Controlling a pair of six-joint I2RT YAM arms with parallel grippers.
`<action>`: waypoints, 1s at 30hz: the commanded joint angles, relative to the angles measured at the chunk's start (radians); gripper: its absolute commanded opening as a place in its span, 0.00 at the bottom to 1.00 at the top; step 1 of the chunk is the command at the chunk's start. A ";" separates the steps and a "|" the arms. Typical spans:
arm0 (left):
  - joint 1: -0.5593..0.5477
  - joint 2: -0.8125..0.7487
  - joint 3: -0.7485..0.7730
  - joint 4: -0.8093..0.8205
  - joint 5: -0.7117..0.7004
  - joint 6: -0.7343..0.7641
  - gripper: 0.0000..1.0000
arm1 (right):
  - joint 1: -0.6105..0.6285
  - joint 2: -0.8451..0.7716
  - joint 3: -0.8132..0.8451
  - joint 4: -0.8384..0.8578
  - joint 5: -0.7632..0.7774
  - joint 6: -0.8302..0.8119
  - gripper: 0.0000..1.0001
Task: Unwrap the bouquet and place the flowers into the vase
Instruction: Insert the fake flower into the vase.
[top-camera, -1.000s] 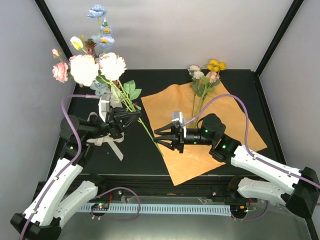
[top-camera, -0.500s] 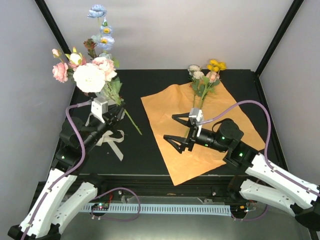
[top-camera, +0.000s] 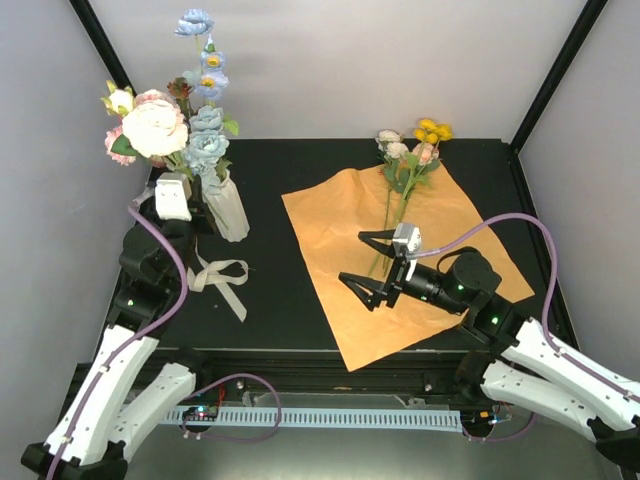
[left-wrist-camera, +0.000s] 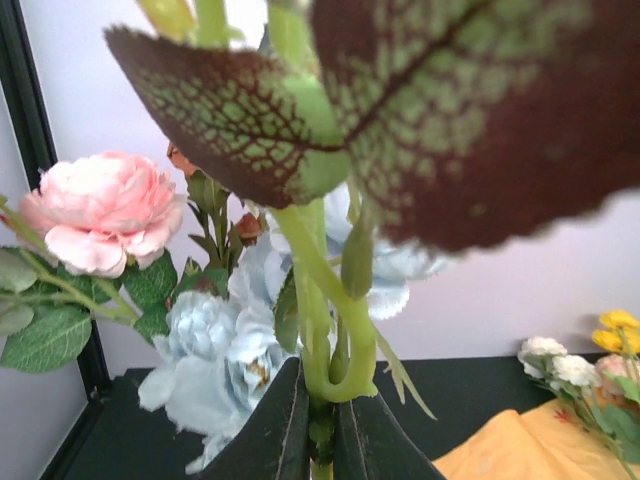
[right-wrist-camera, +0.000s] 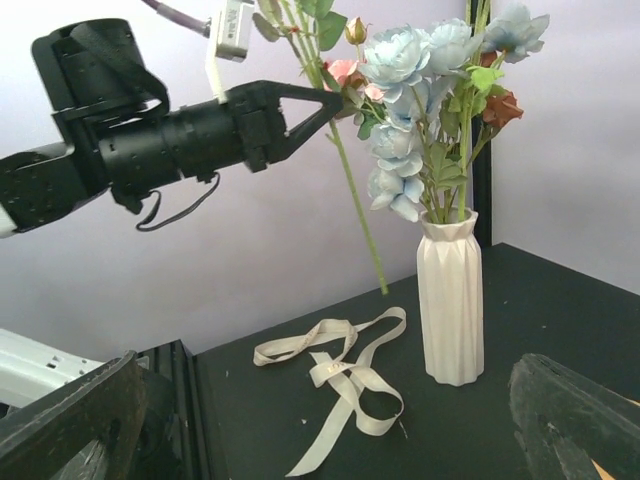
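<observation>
Left gripper (right-wrist-camera: 325, 98) is pressed tight on a bunch of flowers (right-wrist-camera: 357, 205), stem foot dangling beside the vase (right-wrist-camera: 450, 300), seemingly below its rim. Best lift it clear, centre it over the neck, then lower straight down past the blue blooms (right-wrist-camera: 400, 150) already in it. Right gripper (top-camera: 353, 257) is spread wide, well apart from the vase, above the paper (top-camera: 330, 215) and the last stems (top-camera: 410, 150).

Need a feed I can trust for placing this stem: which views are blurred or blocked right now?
Left wrist: a red-veined leaf at the lens is blurred and covers the upper frame; the pink bloom behind reads clearly. Right wrist: vase and ribbon sharp, only its own fingers soft. Top view: evenly lit, sharp.
</observation>
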 joint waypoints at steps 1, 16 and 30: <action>0.024 0.048 0.045 0.166 -0.005 0.050 0.02 | 0.002 -0.048 -0.039 0.039 0.017 0.000 1.00; 0.182 0.084 0.101 0.120 -0.213 0.088 0.01 | 0.002 -0.083 -0.014 0.032 0.026 -0.009 1.00; 0.273 0.159 0.109 0.295 0.132 -0.073 0.02 | 0.002 -0.117 -0.009 0.012 0.024 -0.003 1.00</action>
